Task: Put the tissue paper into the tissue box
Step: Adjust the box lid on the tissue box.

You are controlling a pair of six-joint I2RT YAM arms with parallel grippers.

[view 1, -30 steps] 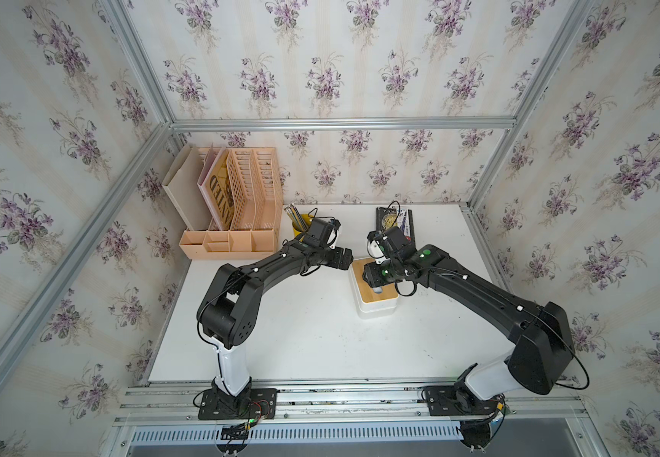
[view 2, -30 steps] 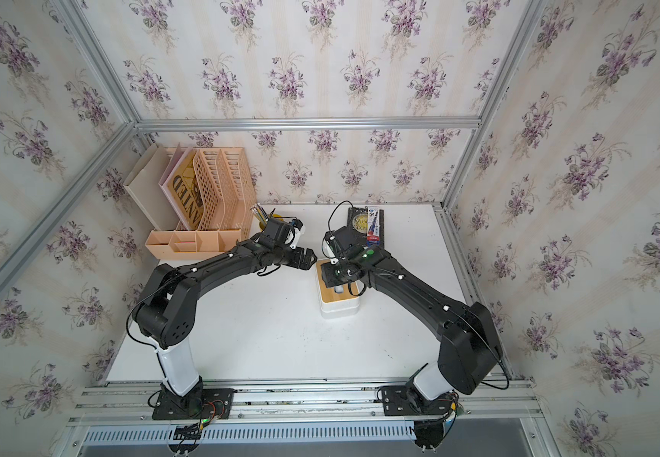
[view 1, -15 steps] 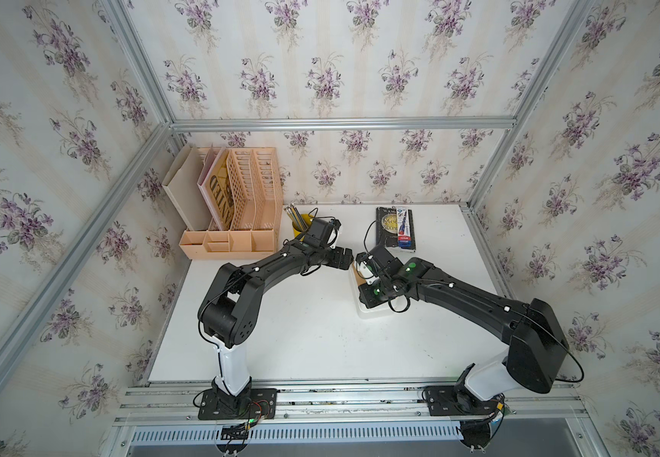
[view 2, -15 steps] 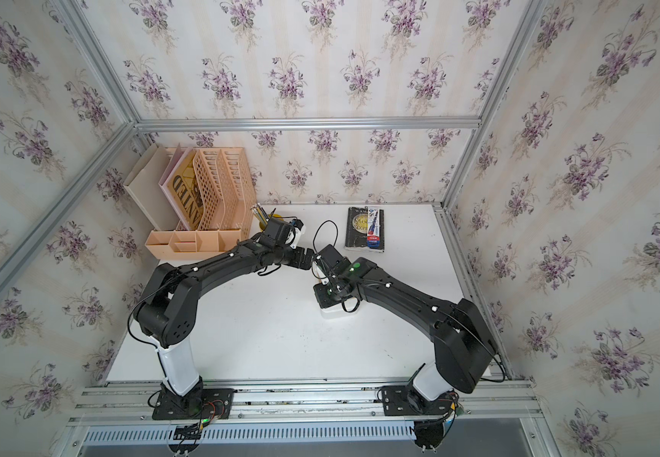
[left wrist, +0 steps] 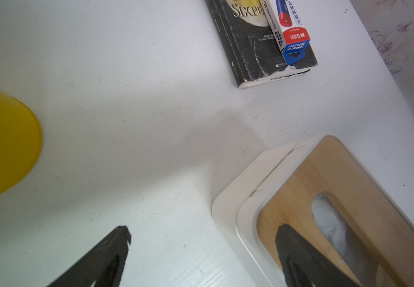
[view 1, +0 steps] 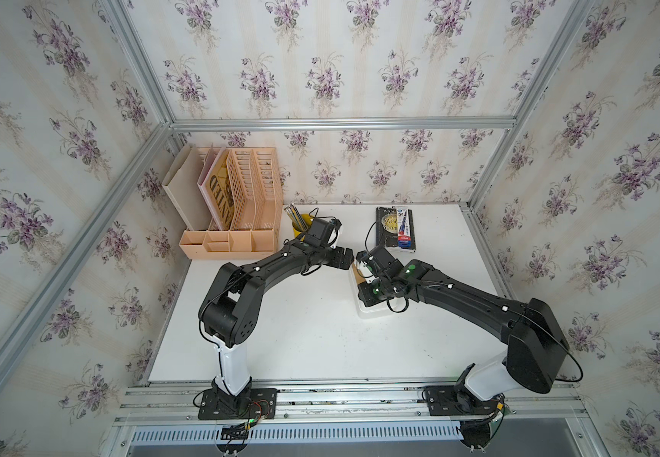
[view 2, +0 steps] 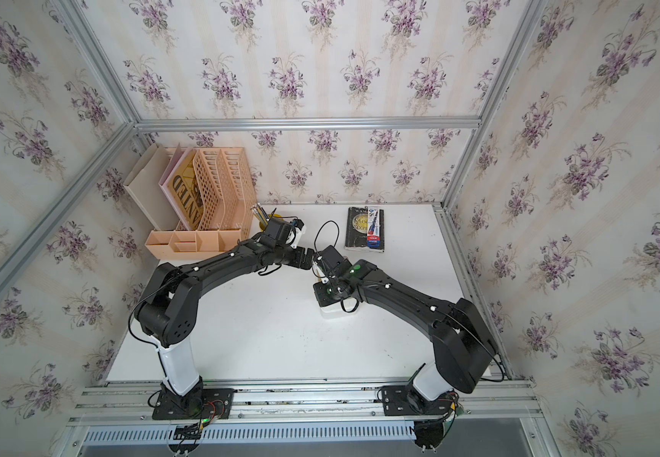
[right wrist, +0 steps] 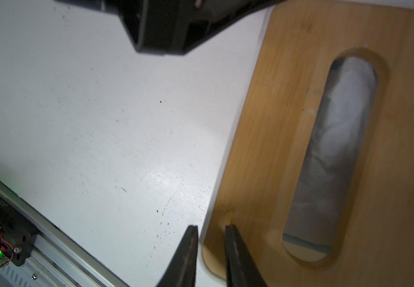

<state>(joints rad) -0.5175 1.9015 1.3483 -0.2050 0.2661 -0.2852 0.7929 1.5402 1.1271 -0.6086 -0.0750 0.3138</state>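
The tissue box (left wrist: 228, 193) is a white tub near mid-table, mostly covered by my right arm in both top views (view 1: 371, 313). Its bamboo lid (right wrist: 275, 99) lies on top, slightly offset from the tub rim. The tissue paper (right wrist: 337, 136) shows through the lid's oblong slot, inside the box, with a light-blue pack edge at one end. My right gripper (right wrist: 209, 227) is nearly shut, its fingers pinching the lid's rounded edge at one end. My left gripper (left wrist: 204, 228) is wide open at the box's other end, one finger over the table and one over the lid, holding nothing.
A yellow pencil cup (view 1: 300, 226) stands just behind my left wrist. A dark book (view 1: 387, 229) with a red-blue-white card packet (view 1: 404, 231) on it lies at the back. A peach file organiser (view 1: 237, 198) fills the back left corner.
My right gripper has moved from over the lid's middle to its front end and narrowed onto the lid's edge. The left arm has stayed put.
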